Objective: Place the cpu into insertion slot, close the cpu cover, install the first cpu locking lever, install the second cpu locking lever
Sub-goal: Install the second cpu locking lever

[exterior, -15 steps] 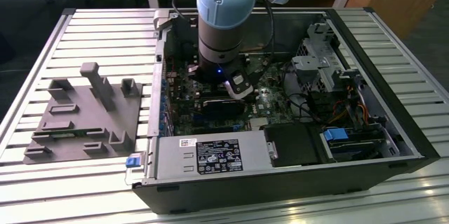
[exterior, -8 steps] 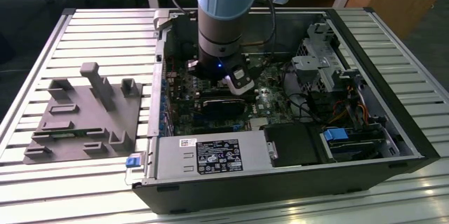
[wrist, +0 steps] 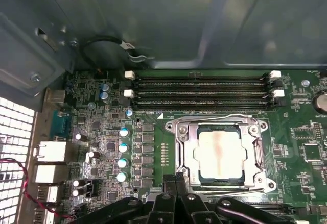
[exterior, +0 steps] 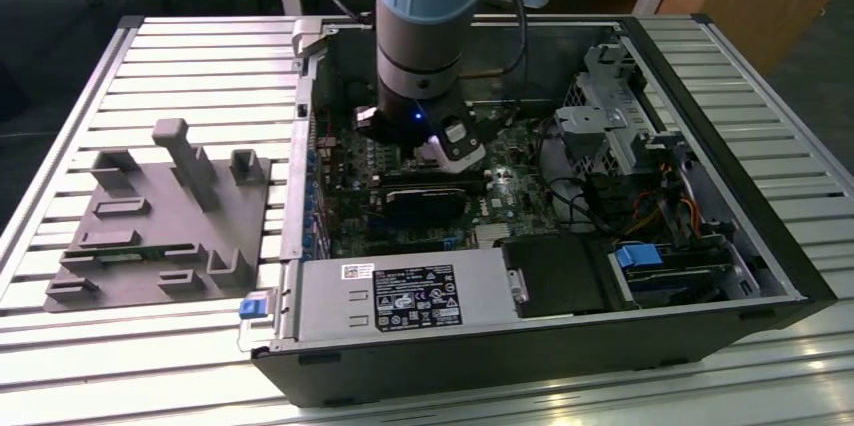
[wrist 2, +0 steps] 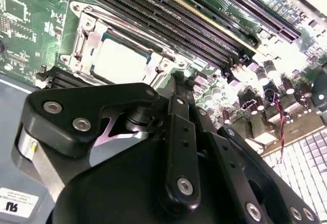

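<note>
Silvery cpu sits in the socket, framed by the cpu cover, which lies flat around it; both also appear in the second wrist view, cpu and cover. 4 memory slots run beside the socket. Gripper hangs just beside the cover's edge, fingers pressed together, grasping nothing. In the exterior view the arm hides the socket inside the case.

Cpu in socket under cpu cover; memory slots beside socket.
</note>
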`<action>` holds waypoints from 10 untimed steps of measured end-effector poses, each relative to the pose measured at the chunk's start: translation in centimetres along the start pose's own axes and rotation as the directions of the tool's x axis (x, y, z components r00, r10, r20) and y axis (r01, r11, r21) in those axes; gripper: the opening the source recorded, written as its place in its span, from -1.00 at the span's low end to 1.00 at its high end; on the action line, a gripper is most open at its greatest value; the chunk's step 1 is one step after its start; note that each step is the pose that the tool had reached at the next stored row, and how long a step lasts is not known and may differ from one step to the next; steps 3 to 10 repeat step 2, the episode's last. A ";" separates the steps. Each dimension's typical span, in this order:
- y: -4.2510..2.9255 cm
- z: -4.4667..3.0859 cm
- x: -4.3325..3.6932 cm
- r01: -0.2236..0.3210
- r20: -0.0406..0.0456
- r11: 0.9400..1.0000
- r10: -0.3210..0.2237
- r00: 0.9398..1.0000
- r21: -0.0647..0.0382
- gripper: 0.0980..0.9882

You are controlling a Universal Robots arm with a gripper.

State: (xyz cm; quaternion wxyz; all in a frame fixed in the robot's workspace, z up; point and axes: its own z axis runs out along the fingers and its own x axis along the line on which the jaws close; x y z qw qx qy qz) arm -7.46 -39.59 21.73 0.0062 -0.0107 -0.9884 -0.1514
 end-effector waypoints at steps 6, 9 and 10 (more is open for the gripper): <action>0.04 -0.12 0.00 0.000 0.000 1.000 0.000 1.000 0.000 -0.98; 0.04 -0.12 0.00 0.000 0.000 1.000 0.000 1.000 0.000 -0.98; 0.04 -0.12 0.00 0.000 0.000 1.000 0.000 1.000 0.000 -0.98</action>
